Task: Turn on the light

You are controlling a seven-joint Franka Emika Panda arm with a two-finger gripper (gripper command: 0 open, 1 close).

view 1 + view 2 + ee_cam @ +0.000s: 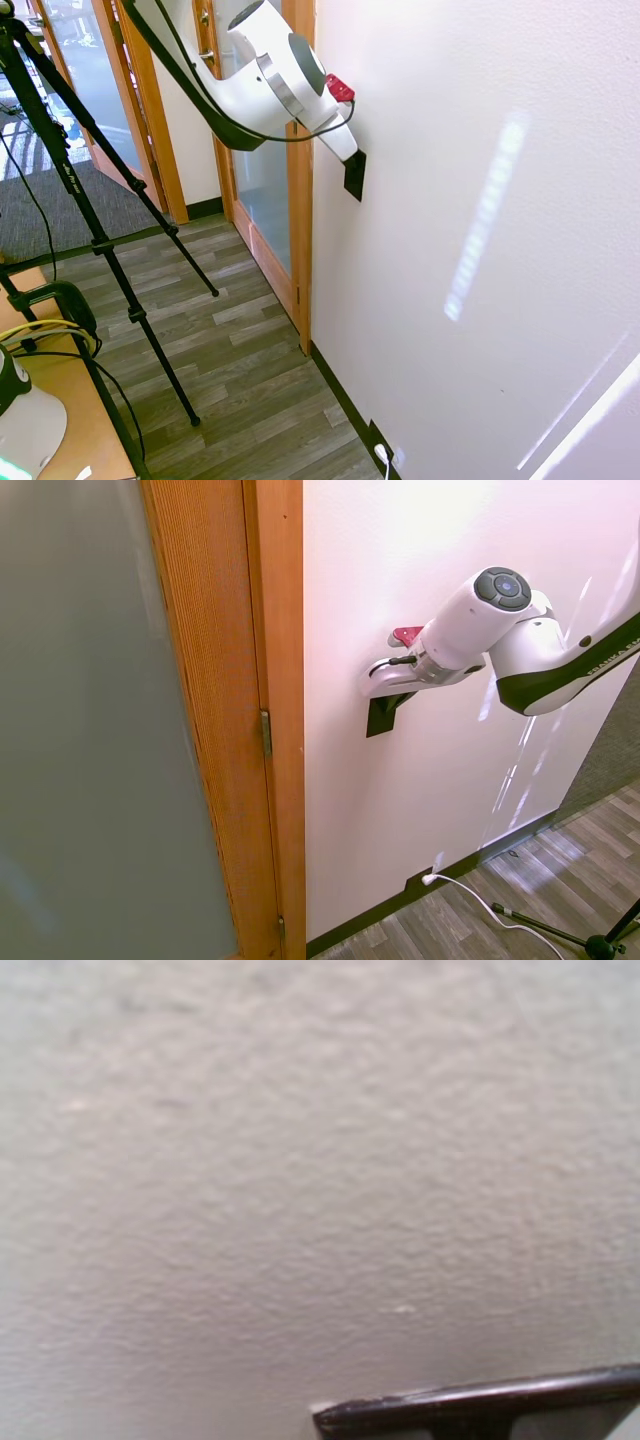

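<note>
Pressing close against the white wall (480, 300), the claw (352, 172) sits right at the black switch plate (355, 176), and whether its fingers are wide or narrow cannot be told. Seen from the wrist, a dark edge of the plate (480, 1405) shows against textured paint. Left of the switch stands a wooden door frame (270, 710); low near the floor is a black socket with a white plug (428, 879).

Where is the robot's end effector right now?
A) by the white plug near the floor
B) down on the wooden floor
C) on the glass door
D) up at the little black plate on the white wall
D: both outside views show the end effector up against the switch on the wall.
</note>
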